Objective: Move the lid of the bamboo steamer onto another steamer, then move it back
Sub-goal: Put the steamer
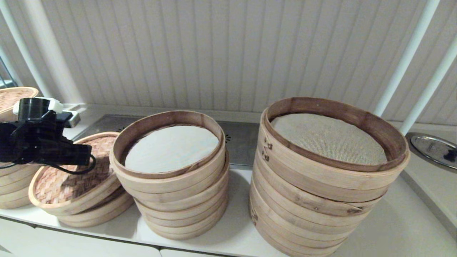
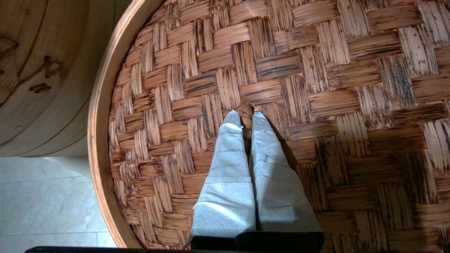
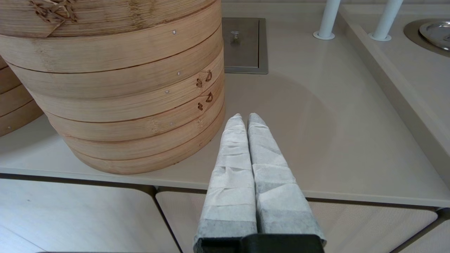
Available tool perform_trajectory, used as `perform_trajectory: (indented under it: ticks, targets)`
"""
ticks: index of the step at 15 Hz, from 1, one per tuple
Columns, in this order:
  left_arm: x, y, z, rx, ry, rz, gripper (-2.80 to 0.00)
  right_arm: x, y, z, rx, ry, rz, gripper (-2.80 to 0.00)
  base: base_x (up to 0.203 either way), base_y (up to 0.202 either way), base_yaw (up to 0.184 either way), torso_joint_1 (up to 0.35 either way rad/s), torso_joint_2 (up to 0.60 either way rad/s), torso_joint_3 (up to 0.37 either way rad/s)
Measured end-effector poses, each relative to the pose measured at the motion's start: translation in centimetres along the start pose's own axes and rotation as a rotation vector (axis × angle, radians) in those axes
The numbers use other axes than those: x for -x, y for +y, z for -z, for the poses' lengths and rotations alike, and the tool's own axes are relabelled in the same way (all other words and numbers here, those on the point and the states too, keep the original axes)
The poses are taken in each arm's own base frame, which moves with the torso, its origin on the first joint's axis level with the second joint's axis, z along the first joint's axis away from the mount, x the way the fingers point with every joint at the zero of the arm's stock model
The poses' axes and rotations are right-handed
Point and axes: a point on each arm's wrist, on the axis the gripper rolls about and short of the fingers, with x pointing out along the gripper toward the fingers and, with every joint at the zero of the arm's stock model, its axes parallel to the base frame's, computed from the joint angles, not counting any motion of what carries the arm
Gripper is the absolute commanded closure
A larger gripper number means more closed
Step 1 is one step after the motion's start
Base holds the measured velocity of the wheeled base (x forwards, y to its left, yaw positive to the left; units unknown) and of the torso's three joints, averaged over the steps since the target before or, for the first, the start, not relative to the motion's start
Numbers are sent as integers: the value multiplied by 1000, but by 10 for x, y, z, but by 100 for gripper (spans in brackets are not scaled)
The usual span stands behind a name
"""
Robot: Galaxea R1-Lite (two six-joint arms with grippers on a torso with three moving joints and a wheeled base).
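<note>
The left hand (image 2: 247,117) hangs over the round bamboo steamer lid with the pinkish-brown basket-weave top (image 1: 68,180), its cloth-wrapped fingers (image 2: 225,168) pressed together and pinching the small centre loop handle (image 2: 247,113); the lid sits tilted on a low pale bamboo steamer (image 1: 98,210) at the left of the pale surface (image 1: 392,228), its raised edge just beside the medium stack of pale bamboo tiers with a smooth white round liner (image 1: 171,171); to the right of that stands a wider, taller bamboo stack with a beige mesh liner (image 1: 328,178); the right hand (image 3: 243,117) hovers low at the surface's front edge, beside the wide stack, fingers pressed together on nothing.
</note>
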Motion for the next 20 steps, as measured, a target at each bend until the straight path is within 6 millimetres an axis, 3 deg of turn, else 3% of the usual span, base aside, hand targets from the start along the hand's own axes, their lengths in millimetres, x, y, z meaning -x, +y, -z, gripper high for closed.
perform_trajectory:
  ticks: [14,20]
  targets:
    - [-21,0,5,7,46,-6,0,0,0,0,0,0,0,0,0,0,0,0,0,0]
    - [-25,-3,-4,-26,-27,-17,0,0,0,0,0,0,0,0,0,0,0,0,0,0]
